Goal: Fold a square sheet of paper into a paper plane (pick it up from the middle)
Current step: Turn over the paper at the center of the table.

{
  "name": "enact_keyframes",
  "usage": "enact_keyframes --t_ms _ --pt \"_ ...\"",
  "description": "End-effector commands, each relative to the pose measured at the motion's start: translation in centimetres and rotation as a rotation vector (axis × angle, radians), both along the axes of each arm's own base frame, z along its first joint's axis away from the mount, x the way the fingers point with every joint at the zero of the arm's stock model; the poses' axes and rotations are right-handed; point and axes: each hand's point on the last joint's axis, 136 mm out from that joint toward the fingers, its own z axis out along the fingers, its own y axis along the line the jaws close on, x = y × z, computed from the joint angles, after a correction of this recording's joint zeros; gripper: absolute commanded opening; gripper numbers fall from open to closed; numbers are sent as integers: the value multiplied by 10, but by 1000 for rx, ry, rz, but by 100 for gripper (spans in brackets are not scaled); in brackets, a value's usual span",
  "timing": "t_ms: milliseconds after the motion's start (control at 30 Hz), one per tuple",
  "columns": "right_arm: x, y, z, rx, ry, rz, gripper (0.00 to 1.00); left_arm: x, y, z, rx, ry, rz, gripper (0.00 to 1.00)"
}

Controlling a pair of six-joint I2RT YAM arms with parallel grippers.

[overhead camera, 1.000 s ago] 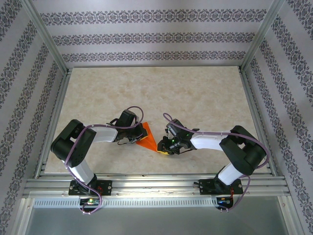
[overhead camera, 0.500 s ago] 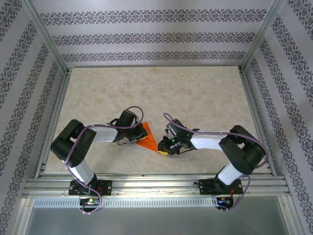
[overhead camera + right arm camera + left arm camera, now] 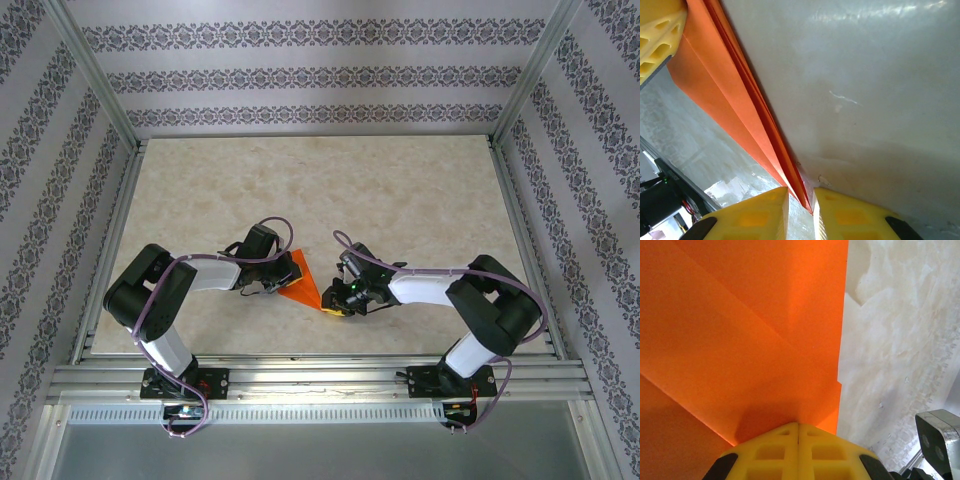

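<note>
Orange folded sheet of paper (image 3: pixel 301 285), thin, plain and triangular in outline, is lying on the beige marbled table (image 3: pixel 400 190) toward its near edge, about midway between left and right. Both arms are reaching inward to it from either side.

The left gripper (image 3: pixel 274 289) is meeting the left side of the sheet. In the left wrist view, its yellow fingers (image 3: pixel 770 455) are sitting pressed together with no gap between them, their tips (image 3: pixel 798 432) resting against the sheet (image 3: pixel 740 340). Straight creases are crossing the orange surface there, and bare table (image 3: pixel 890 340) is showing to the right of the paper's edge. Whether any paper is caught between these fingers cannot be told.

The right gripper (image 3: pixel 335 304) is meeting the near right corner of the sheet. In the right wrist view, its yellow fingers (image 3: pixel 755 215) are standing at a narrow gap (image 3: pixel 800 197), and the layered folded edge of the sheet (image 3: pixel 715 95) is running straight into that gap, lying loose between them. One yellow finger of the left gripper (image 3: pixel 655 35) is showing at the far end of the same edge.
</note>
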Motion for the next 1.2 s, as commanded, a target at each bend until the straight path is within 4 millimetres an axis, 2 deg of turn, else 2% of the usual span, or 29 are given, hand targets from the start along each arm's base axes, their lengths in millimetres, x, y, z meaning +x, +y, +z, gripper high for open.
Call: enact_keyframes --t_ms 0,467,633,867,1167 --pt "-5 19 6 68 1 58 21 2 2 -4 3 17 26 5" --pt "11 27 16 139 -66 39 21 1 3 -3 4 14 27 5" --pt "15 22 11 124 -68 14 21 1 3 -2 3 13 26 5" --pt "12 25 5 138 -43 24 21 2 2 -2 1 12 24 5" --pt "16 27 8 175 -60 6 12 4 1 6 -16 -2 28 5"
